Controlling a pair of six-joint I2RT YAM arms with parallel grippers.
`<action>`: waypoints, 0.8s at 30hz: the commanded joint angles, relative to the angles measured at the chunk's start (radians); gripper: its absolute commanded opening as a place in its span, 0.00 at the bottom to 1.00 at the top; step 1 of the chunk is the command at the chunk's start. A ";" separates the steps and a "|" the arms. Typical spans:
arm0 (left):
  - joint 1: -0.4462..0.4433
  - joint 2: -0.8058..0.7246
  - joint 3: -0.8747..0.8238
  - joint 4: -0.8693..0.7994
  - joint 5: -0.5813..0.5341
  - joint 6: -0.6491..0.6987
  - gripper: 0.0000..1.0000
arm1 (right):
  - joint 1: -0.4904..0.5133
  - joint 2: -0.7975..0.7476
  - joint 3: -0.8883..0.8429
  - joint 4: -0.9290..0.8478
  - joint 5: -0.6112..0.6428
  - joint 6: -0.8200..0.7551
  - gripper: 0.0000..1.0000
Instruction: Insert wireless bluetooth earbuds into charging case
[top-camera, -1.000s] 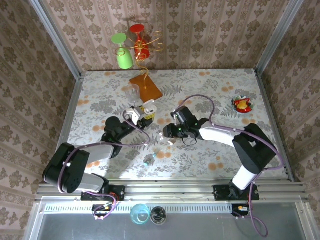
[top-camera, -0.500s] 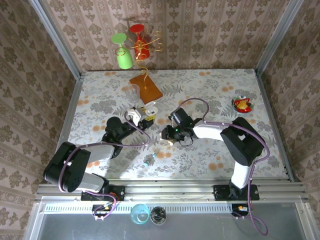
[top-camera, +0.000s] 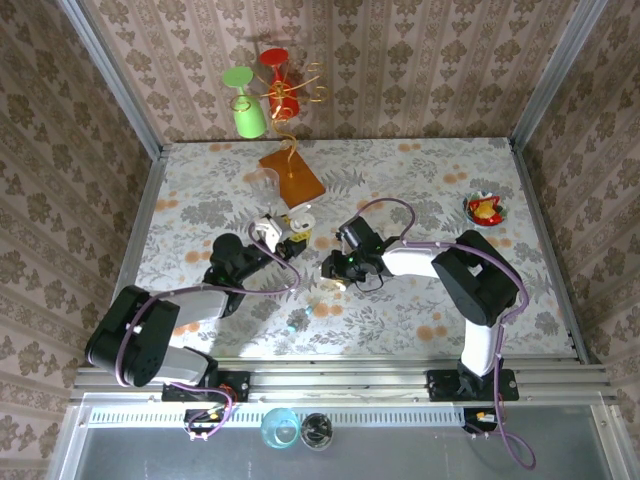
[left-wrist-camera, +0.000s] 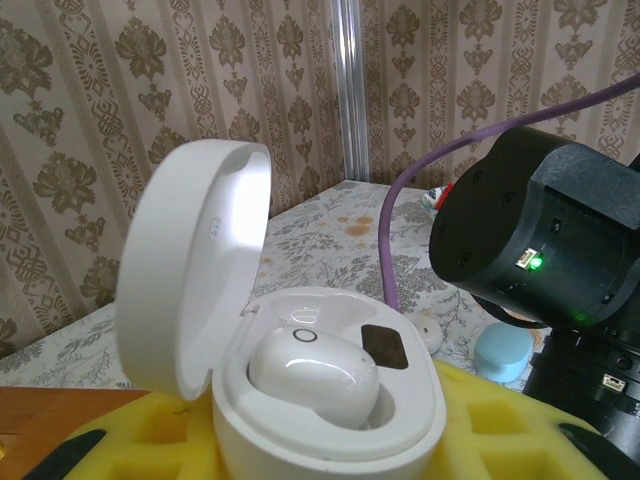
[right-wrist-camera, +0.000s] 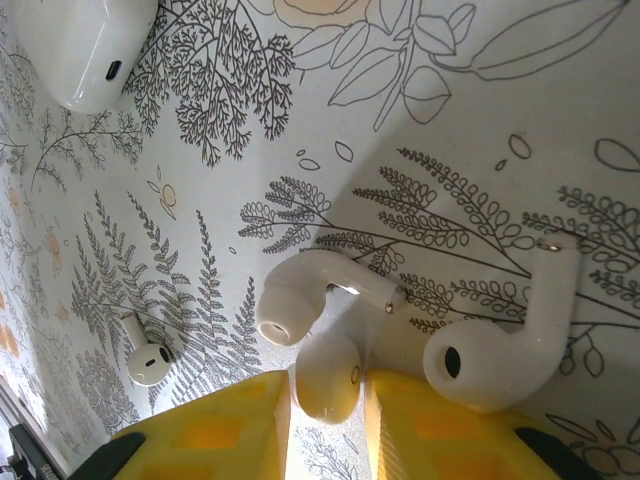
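My left gripper (left-wrist-camera: 330, 445) is shut on the base of an open white charging case (left-wrist-camera: 330, 400), held above the table with its lid (left-wrist-camera: 190, 270) standing up. One small oval earbud (left-wrist-camera: 312, 375) sits in the case, beside an unfilled well. In the top view the left gripper (top-camera: 288, 232) is at the table's middle, with my right gripper (top-camera: 333, 272) close to its right, low over the table. The right gripper (right-wrist-camera: 327, 405) has its yellow fingers closed against a small oval wireless bluetooth earbud (right-wrist-camera: 327, 378) lying on the tabletop.
Two stemmed earbuds (right-wrist-camera: 320, 295) (right-wrist-camera: 500, 350) lie just beyond the right fingers, a small one (right-wrist-camera: 148, 362) to the left. Another white case (right-wrist-camera: 85, 45) lies further off. A light blue case (top-camera: 297, 322) sits near it, an orange board (top-camera: 292, 175) and red bowl (top-camera: 485, 208) behind.
The right arm folded in and its gripper slid slightly left. Its jaws narrowed onto the small oval earbud. The left arm and the case stayed still.
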 joint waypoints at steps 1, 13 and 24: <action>-0.002 -0.022 -0.008 -0.002 0.011 0.013 0.27 | 0.000 0.031 0.024 0.005 0.016 0.017 0.27; -0.007 0.009 -0.014 0.030 0.013 0.006 0.27 | -0.008 0.047 0.035 -0.029 0.048 -0.003 0.22; -0.004 0.011 -0.015 -0.054 0.004 0.076 0.28 | -0.012 -0.200 -0.034 -0.052 0.146 -0.242 0.23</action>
